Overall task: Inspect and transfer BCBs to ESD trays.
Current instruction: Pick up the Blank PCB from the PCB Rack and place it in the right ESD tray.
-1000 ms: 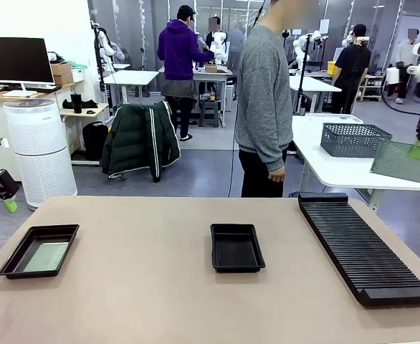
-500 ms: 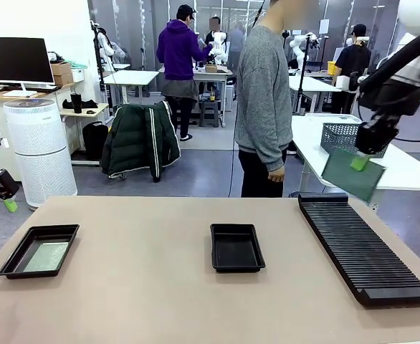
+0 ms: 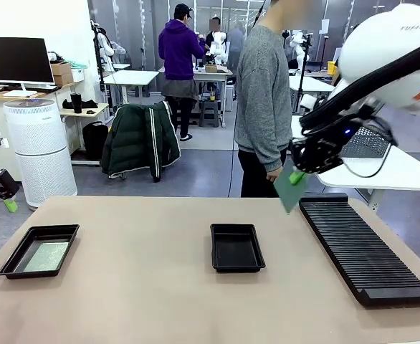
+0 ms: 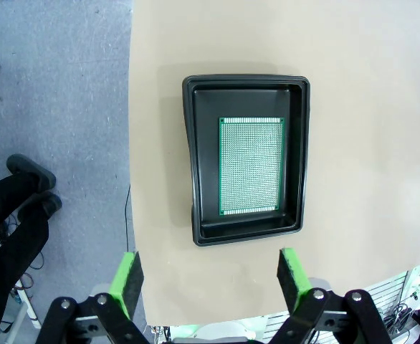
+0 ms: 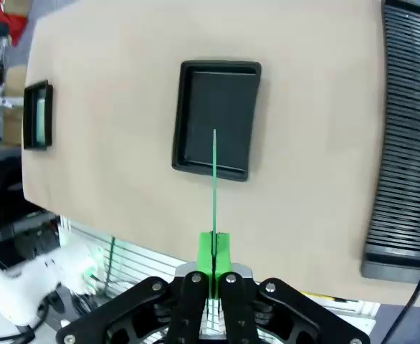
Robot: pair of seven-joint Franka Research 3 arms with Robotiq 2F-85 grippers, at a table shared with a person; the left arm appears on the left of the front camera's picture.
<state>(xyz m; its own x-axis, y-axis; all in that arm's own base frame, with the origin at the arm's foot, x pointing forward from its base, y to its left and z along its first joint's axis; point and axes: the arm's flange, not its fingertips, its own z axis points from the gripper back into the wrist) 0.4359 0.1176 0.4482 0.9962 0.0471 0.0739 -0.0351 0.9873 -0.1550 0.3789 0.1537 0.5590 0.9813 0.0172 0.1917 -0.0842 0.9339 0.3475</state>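
Note:
My right gripper point(image 3: 297, 176) is shut on a green BCB point(image 3: 291, 190), held high above the table's far right part, beside the rack. In the right wrist view the BCB point(image 5: 214, 190) shows edge-on, rising from the closed gripper point(image 5: 213, 252) over the middle ESD tray point(image 5: 217, 118), which has nothing in it. That tray point(image 3: 236, 247) sits mid-table. The left ESD tray point(image 3: 39, 250) holds another BCB point(image 4: 251, 165) lying flat. My left gripper point(image 4: 208, 276) hangs open high above that tray point(image 4: 246, 154); it is at the table's left side point(image 3: 9, 204).
A long black ribbed rack point(image 3: 363, 245) lies along the right of the table. A person point(image 3: 264, 100) in a grey sweater stands at the far edge behind the middle tray. A white table with a grey mesh basket point(image 3: 360, 143) stands behind the right arm.
My right arm has swung left and down from the far right with the BCB, from over the white table to a spot beside the rack's far end. The left arm is still.

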